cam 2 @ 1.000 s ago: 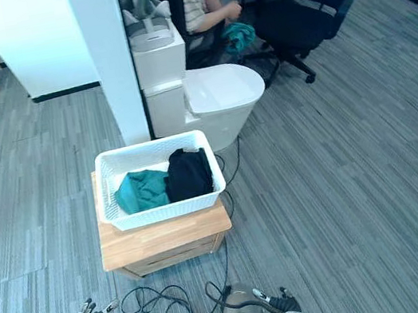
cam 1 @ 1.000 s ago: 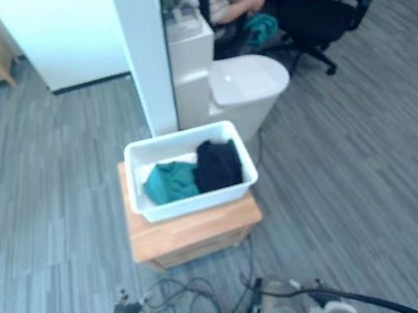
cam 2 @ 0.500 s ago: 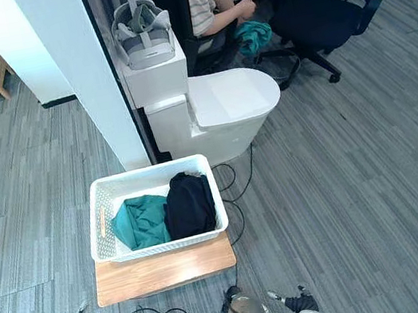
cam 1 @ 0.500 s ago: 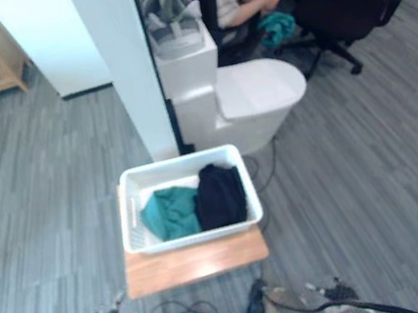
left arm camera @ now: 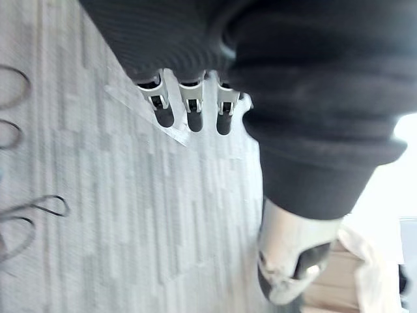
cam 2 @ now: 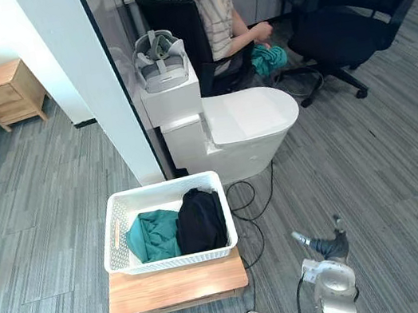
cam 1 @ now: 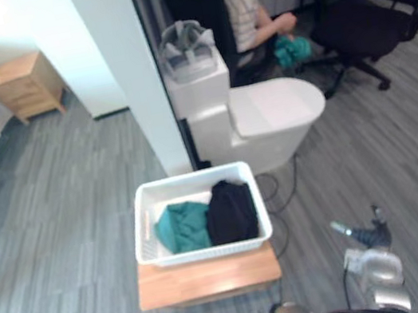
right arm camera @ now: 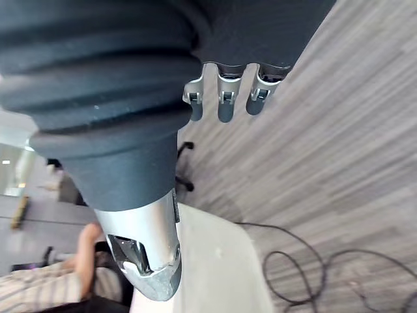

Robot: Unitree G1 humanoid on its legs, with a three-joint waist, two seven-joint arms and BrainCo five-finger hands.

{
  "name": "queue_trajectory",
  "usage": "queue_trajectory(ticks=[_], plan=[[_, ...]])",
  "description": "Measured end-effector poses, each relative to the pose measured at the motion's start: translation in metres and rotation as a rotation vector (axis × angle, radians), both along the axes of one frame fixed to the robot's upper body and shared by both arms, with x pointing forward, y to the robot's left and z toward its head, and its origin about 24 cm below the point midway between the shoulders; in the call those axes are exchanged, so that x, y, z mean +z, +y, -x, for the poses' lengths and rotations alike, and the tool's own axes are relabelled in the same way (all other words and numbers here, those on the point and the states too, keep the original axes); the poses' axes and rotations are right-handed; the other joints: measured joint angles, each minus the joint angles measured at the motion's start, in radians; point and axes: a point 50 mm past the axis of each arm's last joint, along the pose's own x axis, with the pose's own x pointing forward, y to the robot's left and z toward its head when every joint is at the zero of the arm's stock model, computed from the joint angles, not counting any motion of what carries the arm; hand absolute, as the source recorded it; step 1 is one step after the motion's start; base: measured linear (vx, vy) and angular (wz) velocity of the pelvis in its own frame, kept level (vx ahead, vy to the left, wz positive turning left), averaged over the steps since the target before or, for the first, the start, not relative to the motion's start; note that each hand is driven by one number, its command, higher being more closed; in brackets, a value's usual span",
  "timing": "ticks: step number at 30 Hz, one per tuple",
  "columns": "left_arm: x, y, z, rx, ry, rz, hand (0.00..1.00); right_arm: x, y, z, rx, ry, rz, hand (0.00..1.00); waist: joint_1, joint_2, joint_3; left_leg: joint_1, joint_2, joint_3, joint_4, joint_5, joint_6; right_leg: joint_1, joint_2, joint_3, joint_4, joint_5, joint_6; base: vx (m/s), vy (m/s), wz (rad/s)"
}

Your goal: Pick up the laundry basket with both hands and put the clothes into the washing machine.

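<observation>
A white laundry basket (cam 2: 174, 257) rests on a low wooden stand (cam 2: 175, 286) just in front of me. Inside lie a teal garment (cam 2: 152, 236) and a black garment (cam 2: 200, 220). Behind the basket stands the white machine (cam 2: 247, 121) with its rounded lid down. My right hand (cam 2: 327, 250) hangs low to the right of the stand, well apart from the basket, fingers (right arm camera: 223, 98) straight and holding nothing. In the left wrist view my left hand (left arm camera: 189, 107) is over bare floor, its fingers straight and empty.
A grey headset (cam 2: 160, 60) sits on the box part of the machine. A white pillar (cam 2: 90, 80) rises behind the basket. A person (cam 2: 219, 9) sits beyond it by a black office chair (cam 2: 353, 9). A wooden nightstand (cam 2: 7, 91) stands far left.
The camera has shifted and tilted up, so the whole scene sits differently. My right hand has risen into the lower right. The basket stays on its stand.
</observation>
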Motion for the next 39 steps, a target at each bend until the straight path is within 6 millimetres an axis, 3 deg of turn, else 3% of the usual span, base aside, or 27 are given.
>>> queue_trajectory(ticks=[1, 3, 4, 5, 7, 10, 11, 13, 17, 20, 23, 28, 39], plan=[[0.008, 0.007, -0.01, -0.019, -0.037, -0.046, 0.0, 0.005, -0.001, -0.002, 0.001, -0.019, 0.013, 0.0, -0.001, -0.007, 0.005, -0.022, 0.008, -0.011, 0.029, 0.006, 0.008, 0.0, -0.001, -0.003, 0.0, -0.011, 0.001, -0.01, -0.045, 0.3], [0.041, 0.022, -0.053, -0.104, -0.185, -0.202, 0.0, 0.026, -0.004, -0.017, -0.002, -0.102, 0.067, 0.0, -0.01, -0.004, 0.026, -0.099, 0.021, -0.017, 0.104, -0.125, 0.027, -0.006, -0.016, -0.009, 0.01, -0.024, 0.006, -0.04, 0.021, 0.27], [0.047, 0.022, -0.064, -0.131, -0.216, -0.228, 0.0, 0.033, -0.006, -0.021, 0.003, -0.122, 0.084, 0.0, -0.014, 0.0, 0.035, -0.113, 0.015, -0.013, 0.097, -0.155, 0.033, -0.01, -0.021, -0.01, 0.014, -0.024, 0.006, -0.08, 0.076, 0.05], [0.06, 0.022, -0.088, -0.19, -0.273, -0.267, 0.0, 0.047, -0.007, -0.032, 0.03, -0.165, 0.121, 0.0, -0.016, 0.009, 0.042, -0.141, -0.009, -0.007, 0.05, -0.181, 0.044, -0.046, -0.037, -0.007, 0.039, -0.025, 0.007, -0.09, 0.102, -0.19], [0.077, 0.02, -0.12, -0.283, -0.349, -0.31, 0.0, 0.069, -0.006, -0.049, 0.082, -0.23, 0.175, 0.0, -0.018, 0.036, 0.054, -0.173, -0.048, -0.004, -0.094, -0.136, 0.051, -0.111, -0.049, 0.004, 0.083, -0.03, 0.021, -0.08, 0.143, -0.23], [0.132, 0.013, -0.182, -0.509, -0.535, -0.458, 0.0, 0.102, 0.015, -0.082, 0.184, -0.357, 0.205, 0.0, -0.038, 0.061, 0.084, -0.176, -0.089, 0.032, -0.283, -0.173, 0.044, -0.249, -0.046, 0.052, 0.11, 0.0, 0.036, -0.1, 0.166, -0.24], [0.14, 0.013, -0.19, -0.543, -0.558, -0.486, 0.0, 0.109, 0.02, -0.089, 0.205, -0.383, 0.21, 0.0, -0.039, 0.071, 0.094, -0.179, -0.089, 0.042, -0.307, -0.184, 0.047, -0.271, -0.039, 0.056, 0.114, 0.008, 0.035, -0.06, 0.138, -0.38], [0.169, 0.015, -0.227, -0.672, -0.614, -0.564, 0.0, 0.128, 0.043, -0.113, 0.298, -0.449, 0.199, 0.0, -0.037, 0.055, 0.145, -0.208, -0.119, 0.098, -0.319, -0.172, 0.045, -0.345, -0.048, 0.117, 0.102, 0.066, 0.025, -0.11, 0.13, -0.52], [0.182, 0.015, -0.259, -0.775, -0.604, -0.58, 0.0, 0.14, 0.069, -0.129, 0.408, -0.486, 0.213, 0.0, -0.038, 0.091, 0.179, -0.224, -0.135, 0.152, -0.319, -0.185, 0.067, -0.386, -0.037, 0.167, 0.059, 0.147, 0.013, -0.06, 0.116, -0.46], [0.177, 0.021, -0.292, -0.851, -0.476, -0.53, 0.0, 0.146, 0.092, -0.138, 0.5, -0.5, 0.216, 0.0, -0.05, 0.109, 0.223, -0.241, -0.148, 0.187, -0.319, -0.189, 0.073, -0.42, -0.031, 0.202, 0.028, 0.194, -0.001, -0.03, 0.08, -0.34], [0.177, 0.014, -0.313, -0.927, -0.421, -0.482, 0.0, 0.148, 0.098, -0.14, 0.524, -0.508, 0.217, 0.0, -0.068, 0.111, 0.261, -0.256, -0.153, 0.196, -0.314, -0.189, 0.073, -0.436, -0.032, 0.215, 0.016, 0.212, 0.0, -0.04, 0.032, -0.1], [0.182, -0.003, -0.329, -1.057, -0.396, -0.485, 0.0, 0.147, 0.102, -0.14, 0.535, -0.511, 0.209, 0.0, -0.079, 0.112, 0.301, -0.258, -0.153, 0.21, -0.314, -0.187, 0.075, -0.447, -0.031, 0.218, 0.014, 0.216, 0.004, -0.01, 0.009, -0.08], [0.17, -0.009, -0.327, -1.141, -0.314, -0.473, 0.0, 0.141, 0.096, -0.13, 0.507, -0.507, 0.188, 0.0, -0.075, 0.115, 0.315, -0.274, -0.151, 0.215, -0.317, -0.184, 0.079, -0.465, -0.033, 0.208, 0.015, 0.212, 0.011, 0.0, 0.0, 0.0]])
